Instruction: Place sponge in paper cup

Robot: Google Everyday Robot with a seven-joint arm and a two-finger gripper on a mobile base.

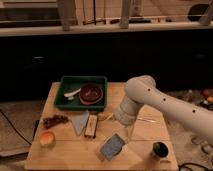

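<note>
The sponge (112, 146), a flat blue-grey pad with a paler edge, lies tilted on the wooden table (65, 157) near its front edge. My gripper (128, 134) hangs from the white arm (150, 97) just above and to the right of the sponge's upper corner. I cannot tell whether it touches the sponge. A small dark round cup (160, 149) stands at the table's front right corner, to the right of the sponge.
A green tray (65, 82) at the back holds a dark red bowl (91, 93) and a pale object (71, 93). A grey triangular cloth (80, 121), a narrow brown block (90, 125), dark grapes (55, 120) and an orange fruit (47, 138) lie left of the sponge.
</note>
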